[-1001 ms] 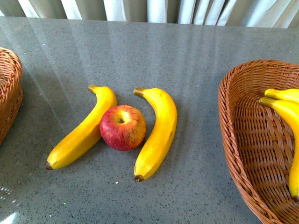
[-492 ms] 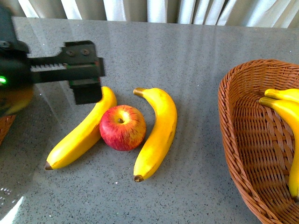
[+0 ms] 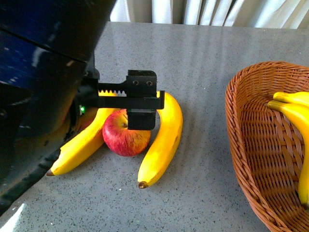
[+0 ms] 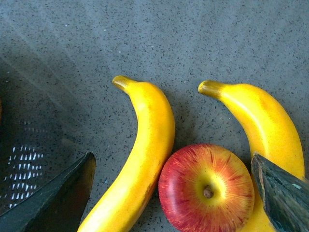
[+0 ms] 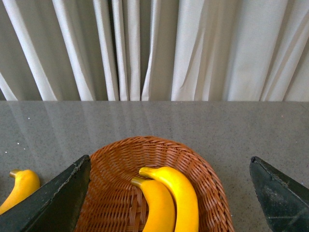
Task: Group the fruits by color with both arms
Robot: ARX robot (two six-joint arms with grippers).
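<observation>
The left pincer [image 4: 172,162] is hanging released over the grey surface [image 4: 193,38], its two fingers [image 4: 53,203] spread wide. Beneath it, between those fingers, a red apple [image 4: 206,188] is lying against a banana [image 4: 145,154] on one side. Another banana [image 4: 263,121] is sitting just beside the apple on the other side, partly hidden behind one finger. The right pincer [image 5: 169,164] is gaping released too, hovering above a wicker basket [image 5: 159,142] where two bananas [image 5: 181,193] are lying side by side.
</observation>
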